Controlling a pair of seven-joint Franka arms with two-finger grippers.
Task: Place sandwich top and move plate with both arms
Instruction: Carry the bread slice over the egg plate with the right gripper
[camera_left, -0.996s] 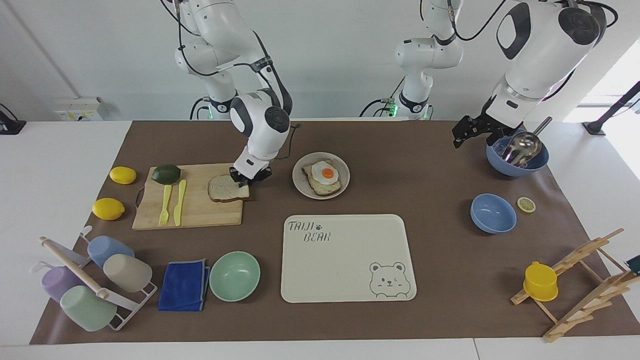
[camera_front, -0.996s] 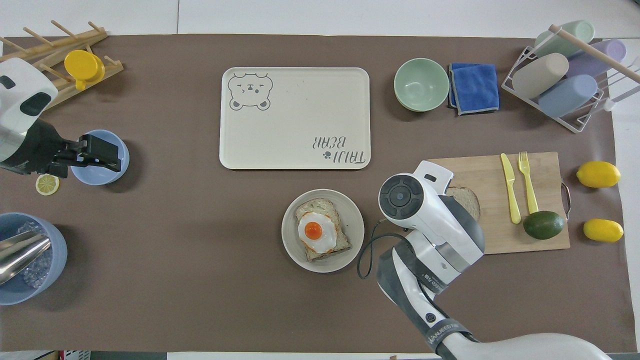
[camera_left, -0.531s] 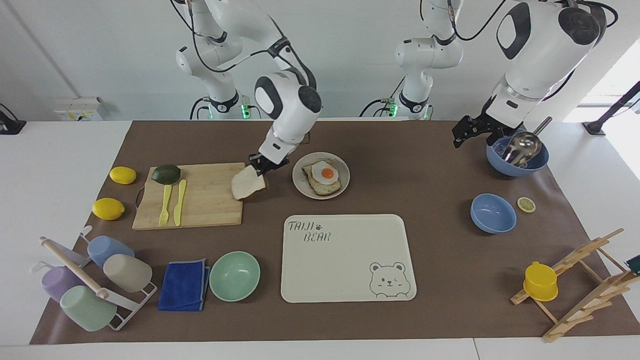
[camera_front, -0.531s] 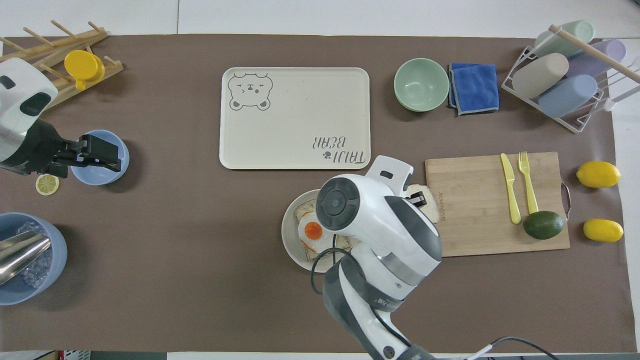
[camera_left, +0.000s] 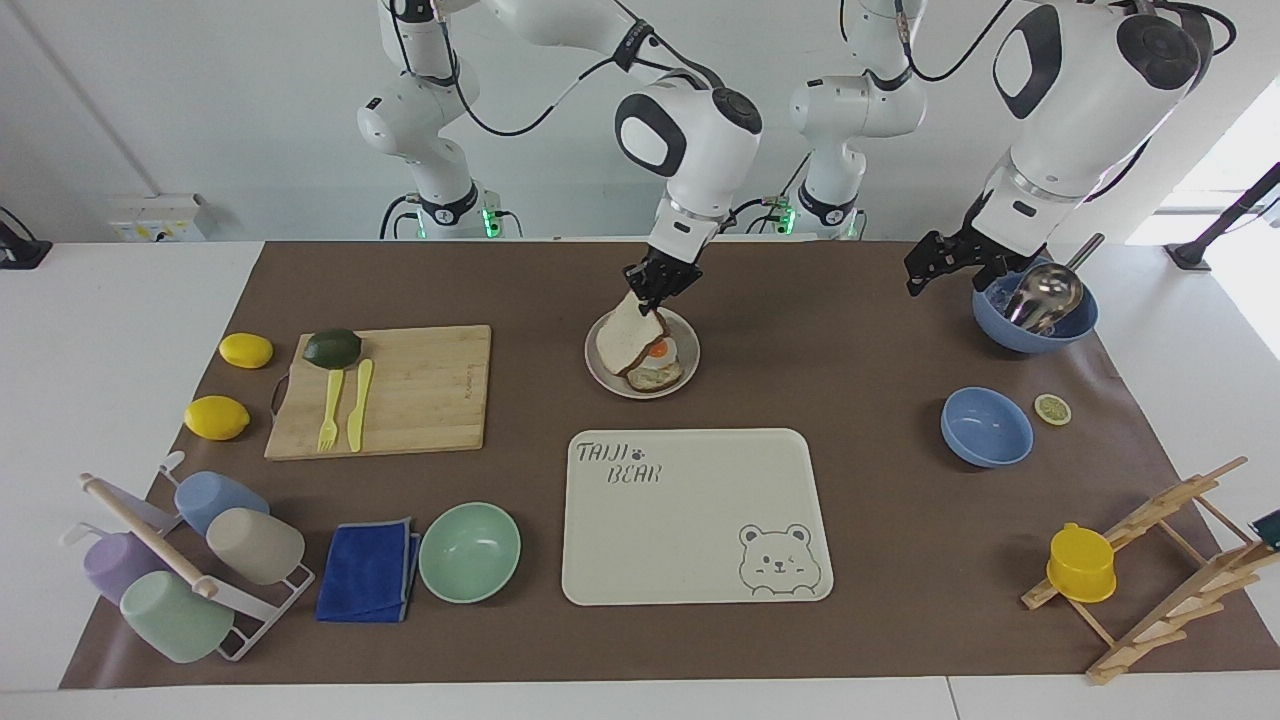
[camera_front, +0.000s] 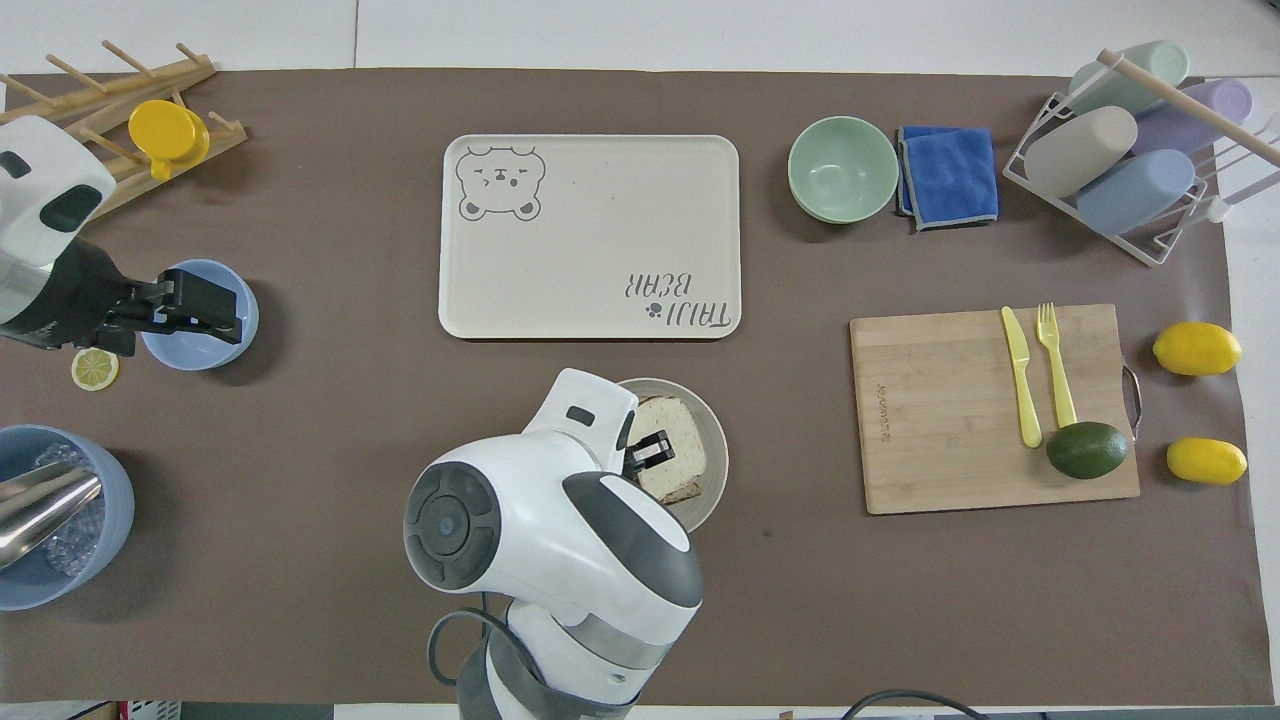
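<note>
Sandwich top (camera_left: 624, 339) hangs tilted over the plate (camera_left: 689, 366), pinched in the right gripper (camera_left: 655, 287) fingers, perhaps touching the egg; left gripper (camera_left: 945, 262) waits, fingers spread, holding nothing, beside one of two blue bowls (camera_left: 1035, 320).

Egg (camera_left: 656, 350) partly under bread slice (camera_left: 623, 337)

My arms are glossy white, built from fat rounded segments, with dark grey oval panels and round black caps on the joints. The right arm (camera_left: 690, 130) shows a black band with small lettering near the wrist, and thin black cables loop along it from link to link. The left arm (camera_left: 1080, 100) carries the same black cabling over its shoulder. Both end in black two-finger grippers of angular links. Green lights glow at the two white bases by the wall.
</note>
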